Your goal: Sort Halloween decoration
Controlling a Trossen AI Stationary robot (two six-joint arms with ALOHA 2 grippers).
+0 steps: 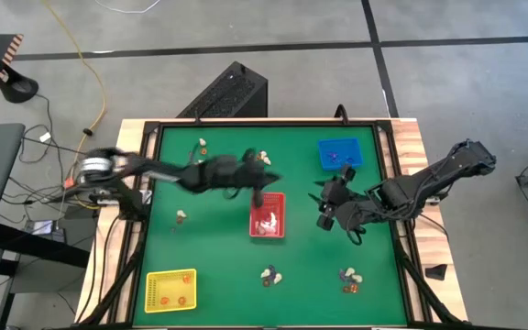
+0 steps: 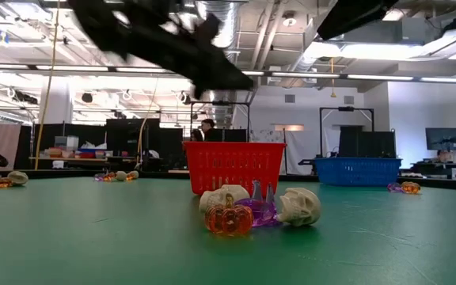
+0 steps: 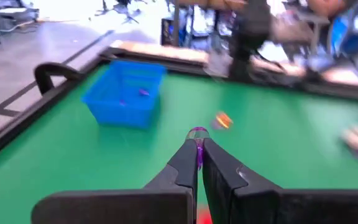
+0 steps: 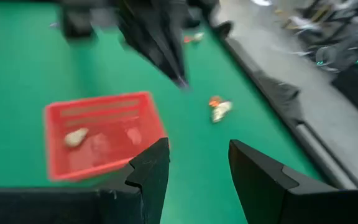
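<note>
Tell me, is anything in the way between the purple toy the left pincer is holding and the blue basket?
Nothing visible is. The left pincer, shut on the purple toy, is above the red basket. Only bare green table lies between it and the blue basket. The right pincer waits, open, off to the side, nearer the table's front.

Left arm (image 1: 200, 172) motion-blurred in high and low views. Purple trinket (image 3: 197, 134) mostly hidden between left pincer fingers (image 3: 185, 165); shape unreadable. White pieces in red tray (image 4: 98, 134) blurred. Right pincer (image 4: 199, 163) cut off by wrist frame's lower edge
</note>
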